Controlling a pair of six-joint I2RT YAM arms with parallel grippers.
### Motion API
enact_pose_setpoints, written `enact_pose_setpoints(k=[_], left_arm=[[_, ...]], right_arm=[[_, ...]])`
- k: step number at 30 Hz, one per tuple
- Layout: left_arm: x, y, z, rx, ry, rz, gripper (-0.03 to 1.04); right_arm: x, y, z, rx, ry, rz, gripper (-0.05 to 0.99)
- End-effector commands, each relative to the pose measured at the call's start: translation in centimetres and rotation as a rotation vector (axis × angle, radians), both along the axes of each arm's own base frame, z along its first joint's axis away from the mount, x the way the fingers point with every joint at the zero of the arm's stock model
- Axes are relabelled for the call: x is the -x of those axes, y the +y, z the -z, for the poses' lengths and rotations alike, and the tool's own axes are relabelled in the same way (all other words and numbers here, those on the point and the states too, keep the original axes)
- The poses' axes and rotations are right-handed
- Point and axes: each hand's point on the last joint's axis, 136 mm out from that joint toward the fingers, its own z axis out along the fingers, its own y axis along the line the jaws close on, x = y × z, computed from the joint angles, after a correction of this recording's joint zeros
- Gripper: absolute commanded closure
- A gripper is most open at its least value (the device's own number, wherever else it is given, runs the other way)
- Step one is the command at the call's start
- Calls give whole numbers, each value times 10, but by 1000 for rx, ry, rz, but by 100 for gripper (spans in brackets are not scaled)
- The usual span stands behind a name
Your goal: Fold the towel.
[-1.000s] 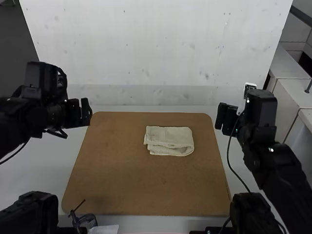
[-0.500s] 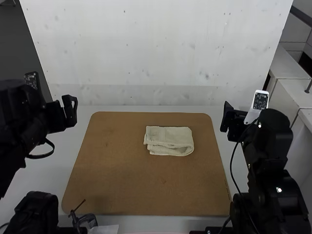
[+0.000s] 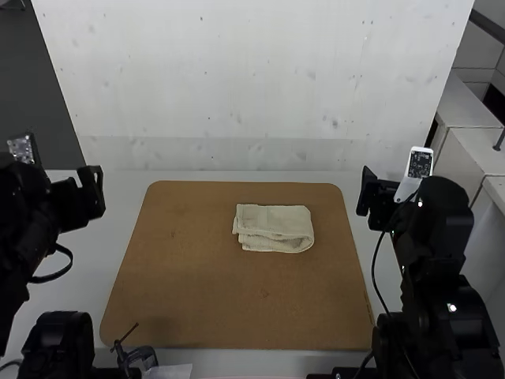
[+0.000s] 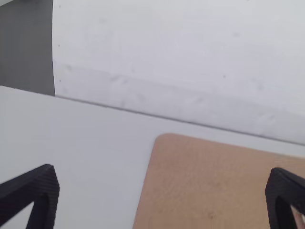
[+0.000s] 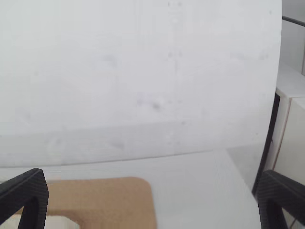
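Left gripper (image 3: 81, 183) and right gripper (image 3: 379, 183) are both open, their black fingers spread wide in the wrist views. The left one hangs outside the left edge of the brown board (image 3: 197, 300), near its far-left corner; the right one is just outside the far-right corner. That board, its corners rounded, lies flat on the white bench (image 3: 99, 260), faintly marked here and there. On it rests the beige towel (image 3: 274, 227), folded into a small oblong, nearer the far edge than the near one and a little right of the middle. Its layers show along the near side. A dark clamp (image 3: 140, 355) sits at the board's near edge, towards the left corner, with a scrap of paper (image 3: 172, 372) beside it. Behind the bench rises a white, speckled panel (image 3: 252, 79); past its right edge, the right wrist view shows a pale cabinet (image 5: 290, 129).
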Motion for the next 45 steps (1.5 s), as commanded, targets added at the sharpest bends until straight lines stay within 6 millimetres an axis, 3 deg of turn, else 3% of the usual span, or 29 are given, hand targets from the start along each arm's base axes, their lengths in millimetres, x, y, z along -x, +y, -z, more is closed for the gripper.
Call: enact_pose_setpoints(k=[1, 4, 14, 17, 22, 31, 45], left_arm=[[1, -5, 28, -145, 97, 68, 4], [1, -4, 62, -197, 200, 91, 4], [20, -21, 80, -167, 302, 200, 4], [20, -21, 79, -166, 300, 199, 4], [20, -24, 80, -167, 300, 218, 3], [20, -19, 79, -154, 301, 183, 3], [20, -19, 79, -154, 301, 183, 3]], right_arm=[[5, -3, -4, 28, 10, 10, -2], [11, -4, -5, 33, 36, 14, -2], [37, -5, 45, 20, 318, 12, -2], [44, -6, 57, 12, 378, 17, -2], [49, -6, 59, 1, 398, 19, -2], [71, 8, 79, -56, 524, -49, -2], [71, 9, 78, -61, 516, -50, -3]])
